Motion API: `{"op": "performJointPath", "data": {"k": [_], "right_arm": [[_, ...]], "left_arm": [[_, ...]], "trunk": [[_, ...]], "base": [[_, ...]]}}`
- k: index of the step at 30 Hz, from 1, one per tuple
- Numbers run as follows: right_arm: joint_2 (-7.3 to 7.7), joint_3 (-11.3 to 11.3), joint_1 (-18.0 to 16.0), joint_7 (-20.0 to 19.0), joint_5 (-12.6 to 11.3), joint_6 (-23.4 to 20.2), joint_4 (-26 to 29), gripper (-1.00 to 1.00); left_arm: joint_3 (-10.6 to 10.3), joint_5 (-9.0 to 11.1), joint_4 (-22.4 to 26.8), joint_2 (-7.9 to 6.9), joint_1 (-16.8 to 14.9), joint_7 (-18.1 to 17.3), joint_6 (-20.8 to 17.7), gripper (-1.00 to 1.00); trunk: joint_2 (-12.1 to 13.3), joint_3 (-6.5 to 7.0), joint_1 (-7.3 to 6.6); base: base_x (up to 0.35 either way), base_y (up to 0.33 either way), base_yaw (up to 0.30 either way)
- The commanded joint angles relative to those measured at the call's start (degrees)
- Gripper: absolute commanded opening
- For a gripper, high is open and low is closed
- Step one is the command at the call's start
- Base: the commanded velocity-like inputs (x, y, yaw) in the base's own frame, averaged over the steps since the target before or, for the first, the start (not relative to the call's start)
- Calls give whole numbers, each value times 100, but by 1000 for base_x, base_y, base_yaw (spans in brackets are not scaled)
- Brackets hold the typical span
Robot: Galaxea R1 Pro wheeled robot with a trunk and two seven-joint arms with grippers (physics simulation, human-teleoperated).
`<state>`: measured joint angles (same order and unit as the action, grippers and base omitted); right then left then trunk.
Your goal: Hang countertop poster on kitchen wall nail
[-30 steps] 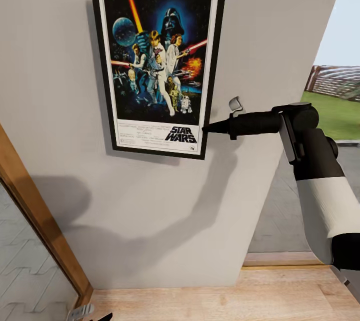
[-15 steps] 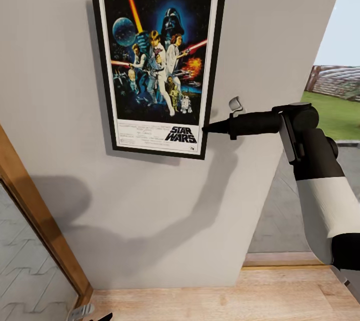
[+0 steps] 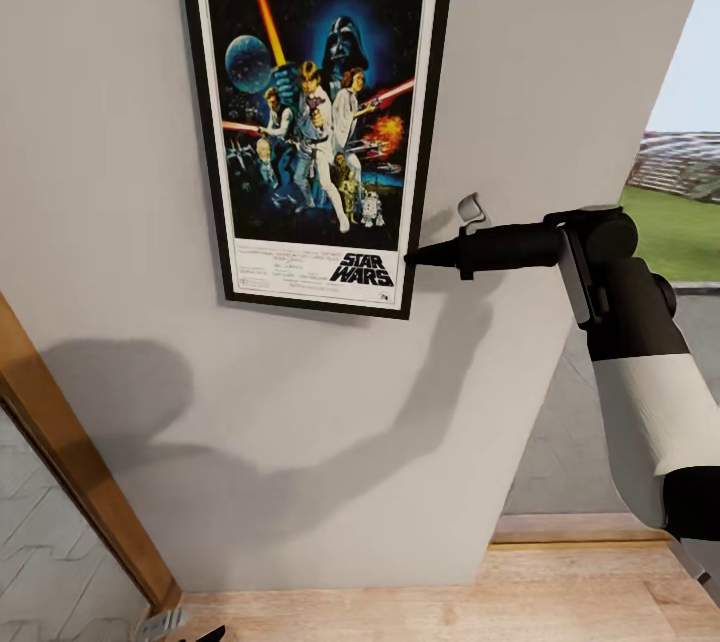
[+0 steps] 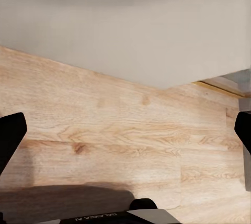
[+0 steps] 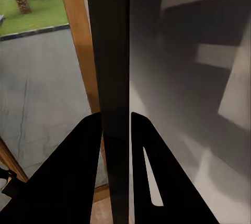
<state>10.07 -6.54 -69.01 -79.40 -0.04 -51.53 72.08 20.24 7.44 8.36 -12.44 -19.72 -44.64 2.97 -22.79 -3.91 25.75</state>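
The right gripper (image 3: 412,259) pinches the poster (image 3: 316,122) against the grey wall (image 3: 110,222).

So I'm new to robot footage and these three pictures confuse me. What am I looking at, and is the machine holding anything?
These are simulator renders from a two-armed wheeled robot. The big picture comes from a camera on its head. It shows a tall, black-framed Star Wars film poster against a plain grey wall, and the robot's black-and-white right arm reaching in. Its right hand pinches the poster's lower right edge.

The right wrist camera looks along that hand's two dark fingers; the black strip clamped between them is the poster's frame seen edge-on.

The left wrist camera shows the left hand, fingertips wide apart and empty, pointing at a pale wooden floor beside the wall.

A small grey hook-like piece sticks out of the top of the right hand.
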Motion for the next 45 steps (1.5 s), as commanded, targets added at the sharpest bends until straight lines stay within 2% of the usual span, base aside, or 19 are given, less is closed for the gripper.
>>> {"op": "performJointPath", "data": {"k": [1,45], "right_arm": [[3,-6,-7,-23,-5,-68,0,-100],[3,4,-16,-6,-5,-68,17,-100]], "left_arm": [[-46,56,-10,-4,-6,-10,28,100],[-46,47,-10,-7,-6,-9,29,100]], "trunk": [[-13,-13,4],[-13,-13,4]], "base": [[0,0,0],[0,0,0]]}}
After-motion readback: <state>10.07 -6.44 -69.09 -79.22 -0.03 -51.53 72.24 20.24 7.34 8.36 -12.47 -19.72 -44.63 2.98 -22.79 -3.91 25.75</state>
